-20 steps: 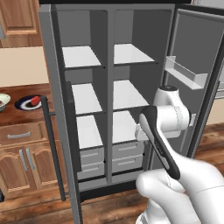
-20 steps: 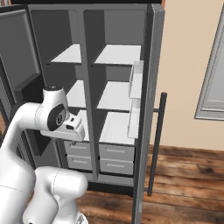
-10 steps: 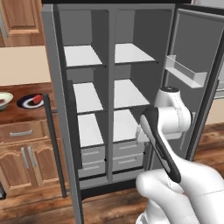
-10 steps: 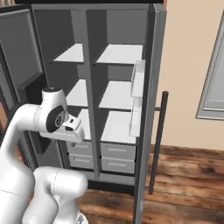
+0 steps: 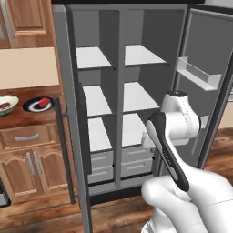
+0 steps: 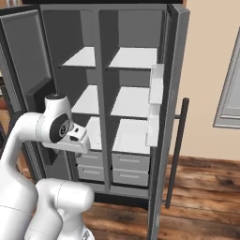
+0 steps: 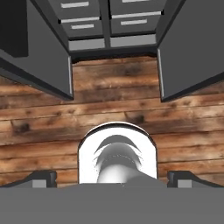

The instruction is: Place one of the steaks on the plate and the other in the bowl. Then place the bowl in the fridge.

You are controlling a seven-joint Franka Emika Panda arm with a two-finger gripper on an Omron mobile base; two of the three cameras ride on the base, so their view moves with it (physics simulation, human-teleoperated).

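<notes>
A dark wooden counter [image 5: 27, 119] runs along the left, above wooden cabinets [image 5: 27, 166]. On it sit a pale bowl [image 5: 5, 104] with a red steak [image 5: 4, 106] in it and, just beside it on the right, a dark plate [image 5: 38, 104] carrying the other steak [image 5: 44, 102]. Inside the open fridge [image 5: 119, 27], the white shelves [image 5: 136, 54] lie bare above grey drawers [image 5: 136, 160]. Plank flooring [image 7: 109, 109] spreads below

Both fridge [image 5: 119, 68] doors stand wide, its white shelves [image 6: 132, 57] bare, the wooden floor [image 7: 113, 105] between unobstructed.
</notes>
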